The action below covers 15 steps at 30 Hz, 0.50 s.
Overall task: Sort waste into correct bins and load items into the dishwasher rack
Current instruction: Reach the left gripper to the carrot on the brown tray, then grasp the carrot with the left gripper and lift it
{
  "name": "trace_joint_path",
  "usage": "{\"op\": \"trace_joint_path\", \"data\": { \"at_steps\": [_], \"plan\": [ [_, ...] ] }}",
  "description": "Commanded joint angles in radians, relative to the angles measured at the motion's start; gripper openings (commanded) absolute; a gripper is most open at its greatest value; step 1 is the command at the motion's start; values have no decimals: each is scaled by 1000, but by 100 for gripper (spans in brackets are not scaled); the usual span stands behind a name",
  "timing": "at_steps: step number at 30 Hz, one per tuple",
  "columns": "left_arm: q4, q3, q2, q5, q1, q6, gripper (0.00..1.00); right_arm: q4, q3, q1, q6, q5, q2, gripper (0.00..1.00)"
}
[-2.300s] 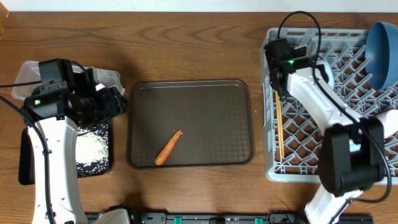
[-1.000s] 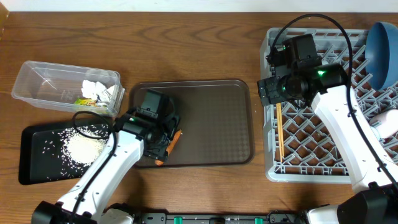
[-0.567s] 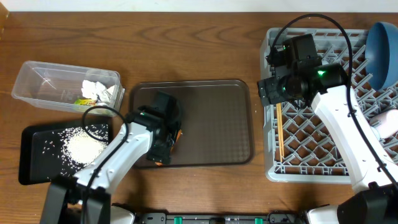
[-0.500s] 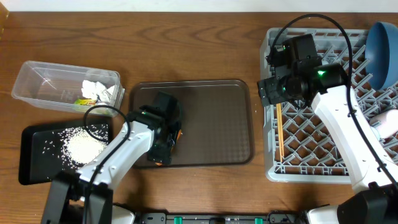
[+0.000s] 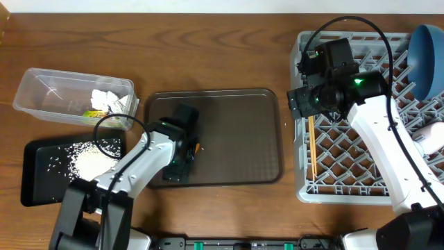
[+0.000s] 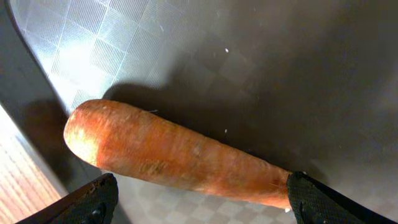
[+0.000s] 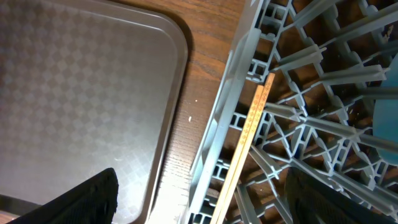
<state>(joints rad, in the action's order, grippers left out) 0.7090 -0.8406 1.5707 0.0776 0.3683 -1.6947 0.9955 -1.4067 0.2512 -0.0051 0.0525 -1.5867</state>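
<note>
An orange carrot (image 6: 174, 155) lies on the brown serving tray (image 5: 236, 132). My left gripper (image 5: 182, 158) is low over it and open; in the left wrist view the carrot stretches between the two fingertips (image 6: 93, 200), ungripped. Overhead, only the carrot's tip (image 5: 197, 147) shows. My right gripper (image 5: 311, 104) hovers open over the left edge of the grey dishwasher rack (image 5: 340, 196), above the wooden chopsticks (image 7: 249, 130) lying in it. A dark blue plate (image 5: 424, 52) stands in the rack's far corner. Tissue (image 5: 111, 102) and a wrapper (image 5: 94, 113) are in the clear tub (image 5: 41, 90). Rice (image 5: 87, 163) lies in the black tray (image 5: 35, 187).
A pale cup (image 5: 431, 139) sits at the rack's right side, partly behind my right arm. The clear tub and black tray lie just left of the brown tray. A strip of wooden table (image 7: 186, 130) separates the brown tray from the rack.
My left arm came over from the bins to the brown tray and has settled low over the carrot, covering most of it. My right arm has held still for the last second.
</note>
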Motion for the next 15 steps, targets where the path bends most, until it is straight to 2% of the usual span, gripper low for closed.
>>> {"op": "trace_joint_path", "data": {
  "at_steps": [1, 4, 8, 13, 15],
  "plan": [
    [6, 19, 24, -23, -2, -13, 89, 1, 1, 3, -11, -3, -3, 85],
    [7, 19, 27, -24, -2, -13, 89, 1, 1, 3, -11, -3, -3, 85],
    [7, 19, 29, -101, -3, -12, 88, 2, 1, 3, -11, -3, -3, 85],
    [7, 19, 56, -116, -3, -8, 84, 3, 1, 3, -11, -3, -3, 85],
    [8, 19, 77, -115, -3, -1, 77, 4, 1, 3, -11, -3, -3, 85]
  ]
}}
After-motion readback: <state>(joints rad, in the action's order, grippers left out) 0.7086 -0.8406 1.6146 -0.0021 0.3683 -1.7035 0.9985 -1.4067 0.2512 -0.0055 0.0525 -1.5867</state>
